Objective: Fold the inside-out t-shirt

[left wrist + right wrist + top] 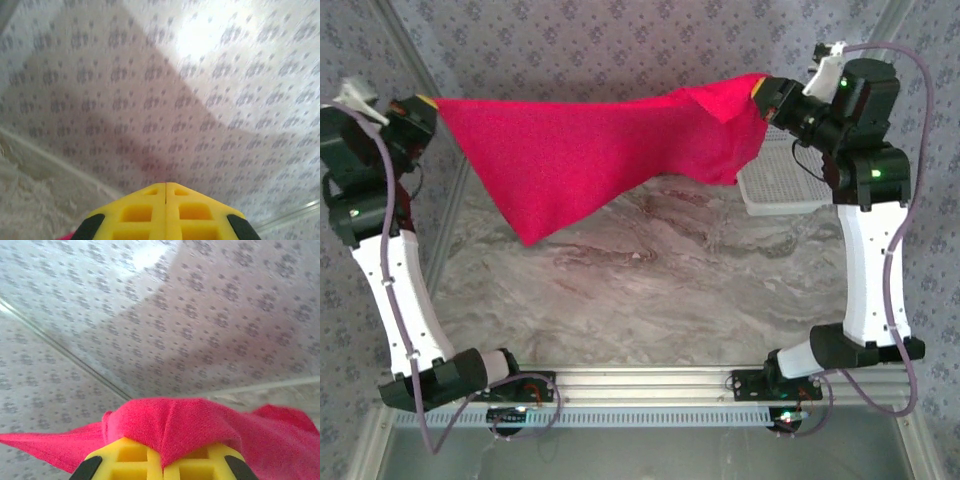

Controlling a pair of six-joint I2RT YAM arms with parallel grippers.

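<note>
Looking down on a marbled grey table (650, 290), with flower-print wallpaper (620, 40) round it from nine through twelve to three. Up in the air, clear of that table: the inside-out t-shirt (590, 150), bright red, strung from ten o'clock across to two o'clock. Pulled fairly straight along its top edge, sagging to a loose point towards seven o'clock under the left half, bunched and folded over at the right end. Holding it up at either end: the left arm (395, 290) rising at nine, the right arm (870, 260) rising at three. Beside the right arm at three o'clock, lying on the table, a white perforated tray (785, 190), its far left corner hidden by red cloth. Over to the left gripper (426, 104) — clamped on the shirt's left corner. From its wrist, yellow fingers (140, 215) pressed flush, a thin seam between them, a sliver of red at seven. And the right gripper (767, 97) — clenched on the right end. From its wrist, cloth draped over both yellow fingertips (125, 455) and pinched down into the seam.
</note>
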